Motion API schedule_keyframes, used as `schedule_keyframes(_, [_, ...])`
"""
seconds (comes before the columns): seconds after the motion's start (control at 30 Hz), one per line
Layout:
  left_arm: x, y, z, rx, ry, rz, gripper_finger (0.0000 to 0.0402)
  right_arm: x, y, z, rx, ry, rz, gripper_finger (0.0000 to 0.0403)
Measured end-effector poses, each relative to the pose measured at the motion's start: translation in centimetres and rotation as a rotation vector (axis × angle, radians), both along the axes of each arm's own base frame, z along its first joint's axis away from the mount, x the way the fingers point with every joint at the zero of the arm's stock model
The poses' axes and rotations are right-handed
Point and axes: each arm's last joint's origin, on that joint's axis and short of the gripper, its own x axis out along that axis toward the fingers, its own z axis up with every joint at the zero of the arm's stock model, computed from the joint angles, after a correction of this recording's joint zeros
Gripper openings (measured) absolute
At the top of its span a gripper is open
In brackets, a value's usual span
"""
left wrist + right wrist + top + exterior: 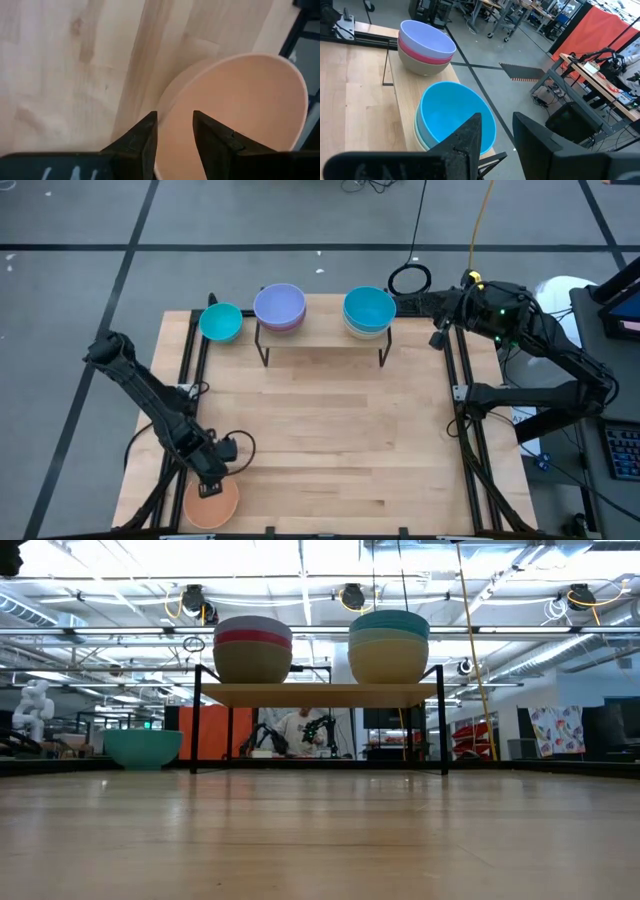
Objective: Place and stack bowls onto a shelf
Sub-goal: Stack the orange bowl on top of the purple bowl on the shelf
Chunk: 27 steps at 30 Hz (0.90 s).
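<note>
Item: orange bowl (211,504), near-left corner of the desk (340,430). Likely light, rigid, smooth-walled and slippery; best pinched at the rim. Left claw (175,131) straddles that rim, fingers apart, not yet clenched. Right claw (496,132) released, beside the cyan-topped stack (368,312) on the shelf (322,338). Second cyan bowl (220,322) on the desk beside the shelf.

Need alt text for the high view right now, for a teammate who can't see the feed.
Overhead of a wooden table: the left gripper straddles the rim of an orange bowl at the near left corner. On the shelf sit a lavender-topped stack and a blue-topped stack; a cyan bowl sits left of it. The right gripper hangs beside the blue stack.
</note>
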Motion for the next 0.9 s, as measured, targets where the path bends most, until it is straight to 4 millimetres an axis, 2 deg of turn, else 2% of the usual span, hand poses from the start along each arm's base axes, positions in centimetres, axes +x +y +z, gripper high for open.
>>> schedule_keyframes(0.5, [1.0, -1.7, -3.1, 0.095, 0.054, 0.011, 0.0125, 0.0, 0.0, 0.0, 0.0, -0.001, 0.0, 0.0102])
schedule_keyframes(0.57, [1.5, -1.9, -3.2, 0.068, 0.035, 0.023, 0.0106, 0.0, 0.0, 0.0, 0.0, -0.001, 0.0, 0.0102])
schedule_keyframes(0.7, [2.4, -2.0, -3.0, 0.012, -0.006, 0.054, 0.0025, 0.0, 0.0, 0.0, 0.016, -0.018, -0.006, 0.0102])
schedule_keyframes(0.73, [2.6, -2.0, -3.0, 0.0, -0.018, 0.084, 0.0015, 0.0, 0.0, 0.1, 0.016, -0.02, -0.006, 0.0102])
schedule_keyframes(0.9, [3.5, -1.8, -2.8, -0.049, -0.029, 0.193, 0.0009, 0.0, 0.0, 0.2, 0.013, -0.03, -0.007, 0.0102])
